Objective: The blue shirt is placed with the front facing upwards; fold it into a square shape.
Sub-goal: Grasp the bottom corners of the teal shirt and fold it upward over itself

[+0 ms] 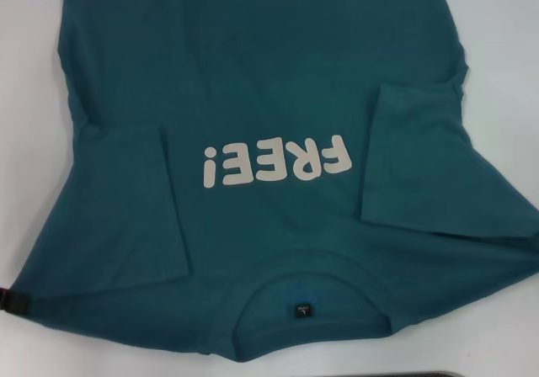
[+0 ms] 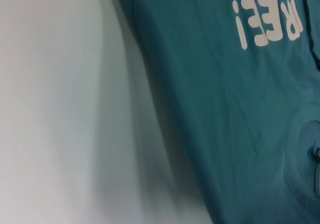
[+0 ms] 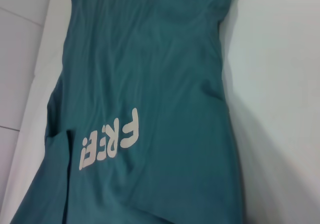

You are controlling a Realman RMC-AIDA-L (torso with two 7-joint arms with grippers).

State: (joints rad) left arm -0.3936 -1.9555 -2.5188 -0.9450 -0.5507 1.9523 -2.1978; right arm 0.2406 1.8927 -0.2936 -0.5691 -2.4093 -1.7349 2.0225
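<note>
The blue shirt point(image 1: 269, 82) lies flat, front up, collar toward six o'clock, both sleeves folded in over the chest.

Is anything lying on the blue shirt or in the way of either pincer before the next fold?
Nothing visible does. The blue shirt lies front up on the white table, both sleeves already folded inward beside the FREE! lettering. No other item rests on it. Only the left pincer's tips show, at the left edge of the head view.

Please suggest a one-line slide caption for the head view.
Blue shirt lying front up on the white table, both sleeves folded inward beside the FREE! lettering, collar nearest the robot.
</note>
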